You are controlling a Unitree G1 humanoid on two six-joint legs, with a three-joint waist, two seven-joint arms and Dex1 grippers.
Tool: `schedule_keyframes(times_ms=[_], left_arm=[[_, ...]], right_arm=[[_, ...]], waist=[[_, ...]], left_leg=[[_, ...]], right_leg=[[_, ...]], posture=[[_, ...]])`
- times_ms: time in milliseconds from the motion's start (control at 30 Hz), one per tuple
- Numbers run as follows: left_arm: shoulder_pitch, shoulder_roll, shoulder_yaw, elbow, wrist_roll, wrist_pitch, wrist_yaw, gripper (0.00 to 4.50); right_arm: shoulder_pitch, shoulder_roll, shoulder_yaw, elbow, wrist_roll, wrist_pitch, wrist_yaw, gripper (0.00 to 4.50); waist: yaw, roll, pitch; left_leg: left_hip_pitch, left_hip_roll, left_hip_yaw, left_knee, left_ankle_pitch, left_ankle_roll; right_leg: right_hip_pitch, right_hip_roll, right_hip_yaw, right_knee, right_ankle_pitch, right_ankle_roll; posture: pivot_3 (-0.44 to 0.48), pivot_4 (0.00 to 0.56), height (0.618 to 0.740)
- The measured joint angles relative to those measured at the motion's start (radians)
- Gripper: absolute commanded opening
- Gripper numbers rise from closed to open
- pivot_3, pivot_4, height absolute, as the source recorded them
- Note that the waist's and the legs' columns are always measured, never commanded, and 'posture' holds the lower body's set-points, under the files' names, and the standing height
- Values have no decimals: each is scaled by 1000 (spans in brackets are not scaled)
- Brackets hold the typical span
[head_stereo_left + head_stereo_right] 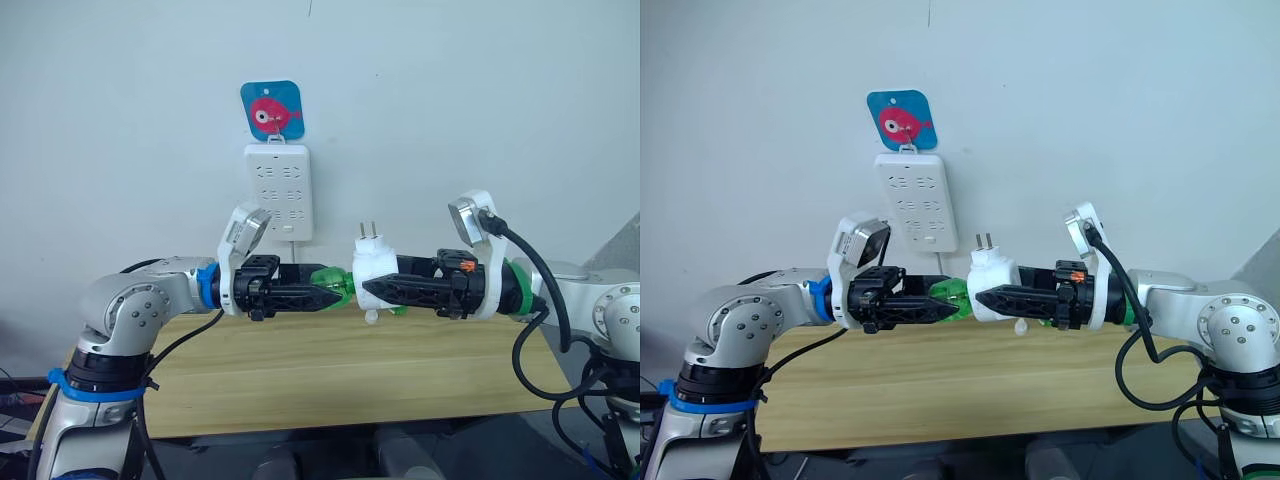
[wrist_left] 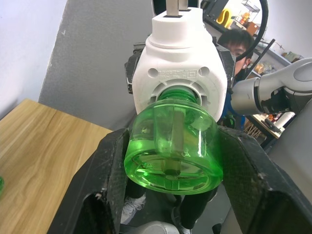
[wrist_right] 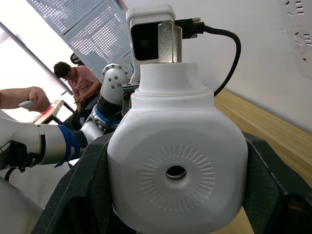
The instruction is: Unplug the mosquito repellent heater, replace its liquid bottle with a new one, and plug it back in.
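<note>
The white mosquito repellent heater (image 1: 372,262) is held in the air above the table, prongs pointing up, with my right gripper (image 1: 368,288) shut on its body. In the right wrist view its round vent hole (image 3: 176,171) faces the camera. A clear green liquid bottle (image 1: 333,284) is clamped in my left gripper (image 1: 336,293), which is shut on it. The two grippers meet tip to tip. In the left wrist view the bottle (image 2: 173,151) has its neck inside the socket in the heater's (image 2: 178,63) base.
A white power strip (image 1: 279,190) hangs on the wall under a blue fish hook (image 1: 272,110), behind the grippers. The wooden table (image 1: 300,370) lies below, with a small green and white item (image 1: 385,313) under the right gripper. People (image 3: 78,78) show in the background.
</note>
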State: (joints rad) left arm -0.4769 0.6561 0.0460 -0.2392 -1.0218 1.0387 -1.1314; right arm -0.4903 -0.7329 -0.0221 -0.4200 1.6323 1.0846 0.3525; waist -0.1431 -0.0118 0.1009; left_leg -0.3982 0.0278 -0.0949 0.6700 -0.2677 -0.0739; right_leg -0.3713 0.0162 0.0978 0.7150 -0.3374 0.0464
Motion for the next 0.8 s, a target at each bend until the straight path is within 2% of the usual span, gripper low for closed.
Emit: schedule_keyframes(times_ms=[300, 433, 800], left_arm=[[-31, 2, 0, 15, -27, 29, 7, 2372], [-62, 30, -1, 17, -32, 50, -14, 2372], [-126, 43, -35, 61, -16, 79, -31, 2371]], right_arm=[[-4, 0, 0, 0, 0, -6, 7, 2991], [-13, 0, 0, -9, -5, -10, 23, 2991], [-59, -12, 5, -31, -120, -7, 81, 2991]], waist=[[0, 0, 0], [-1, 0, -1], [-1, 0, -1]], left_leg=[[0, 0, 0, 0, 0, 0], [0, 0, 0, 0, 0, 0], [0, 0, 0, 0, 0, 0]], right_leg=[[0, 0, 0, 0, 0, 0], [0, 0, 0, 0, 0, 0], [0, 0, 0, 0, 0, 0]], posture=[[-129, 5, 740], [-129, 5, 740], [-136, 10, 740]])
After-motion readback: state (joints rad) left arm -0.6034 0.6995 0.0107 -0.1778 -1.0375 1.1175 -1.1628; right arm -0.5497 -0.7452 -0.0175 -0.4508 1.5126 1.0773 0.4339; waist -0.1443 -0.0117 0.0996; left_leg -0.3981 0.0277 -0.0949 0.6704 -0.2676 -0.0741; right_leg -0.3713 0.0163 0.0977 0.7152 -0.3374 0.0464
